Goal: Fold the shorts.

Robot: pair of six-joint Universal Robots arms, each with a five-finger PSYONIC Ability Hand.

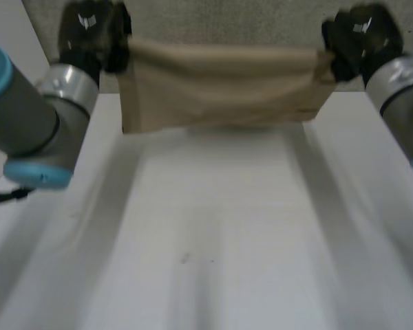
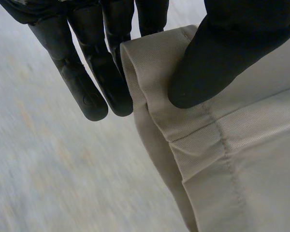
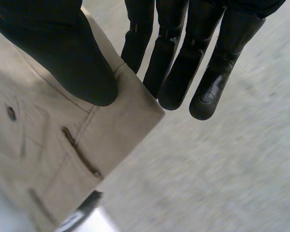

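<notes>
My left hand pinches one top corner of the shorts between thumb and fingers; my right hand pinches the other. They hang spread between them over the far end of the bench. I judge no fold is laid yet.

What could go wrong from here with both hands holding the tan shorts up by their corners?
1. The left hand and the right hand each pinch just a corner of the shorts between thumb and fingers, so pulling apart might slip the cloth free.
2. The shorts hang at the far edge of the white table, so lowering them there could leave part of them off it.
</notes>
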